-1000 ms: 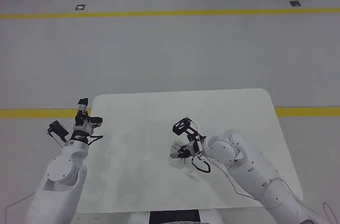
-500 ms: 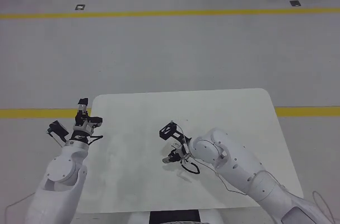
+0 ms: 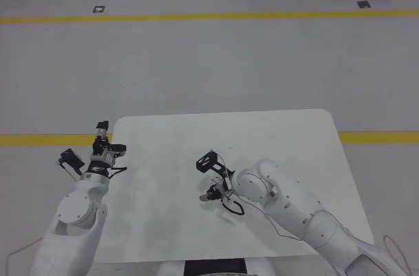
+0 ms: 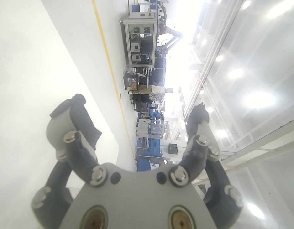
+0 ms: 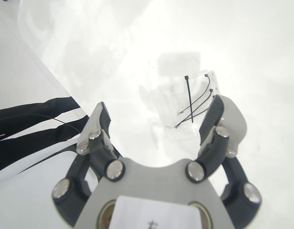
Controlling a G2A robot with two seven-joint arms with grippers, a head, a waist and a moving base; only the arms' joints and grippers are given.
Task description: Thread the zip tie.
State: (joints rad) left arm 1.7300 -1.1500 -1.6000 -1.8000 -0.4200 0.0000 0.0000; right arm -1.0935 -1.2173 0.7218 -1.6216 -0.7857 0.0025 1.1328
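Note:
Four thin black zip ties point(image 5: 191, 101) lie crossed inside a clear plastic bag point(image 5: 185, 89) flat on the white table point(image 3: 278, 138). My right gripper point(image 5: 160, 107) hovers open just above the table, with the ties slightly ahead of it, close to one ribbed finger point(image 5: 210, 117) and apart from both. From above, the right gripper point(image 3: 209, 196) is near the table's middle. My left gripper point(image 3: 102, 134) is at the table's left edge, raised and pointing away across the floor. The left gripper point(image 4: 137, 103) is open with nothing between its fingers.
The table's rounded corner and edge point(image 5: 42, 72) run off to one side of the right gripper, with black cables point(image 5: 30, 120) hanging below it. Bare white tabletop surrounds the bag. A yellow floor line point(image 3: 388, 136) passes behind the table.
The right arm shifted left toward the table's middle between the first two frames and has held still since. The left arm has not moved.

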